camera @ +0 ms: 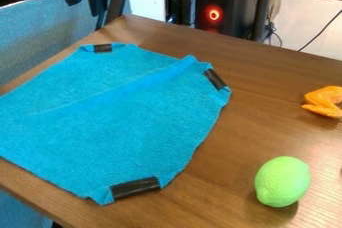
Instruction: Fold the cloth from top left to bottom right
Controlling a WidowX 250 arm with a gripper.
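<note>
Nearest, one taped corner (135, 187) of the blue cloth (120, 122) lies on the desk (254, 137). A low ridge crosses the cloth farther back, yet no corner is laid over another, so the whole fold looks left to do. Past the far taped corner (103, 48), the tool (85, 6) hangs spread, gripping nothing, apart from the cloth.
</note>
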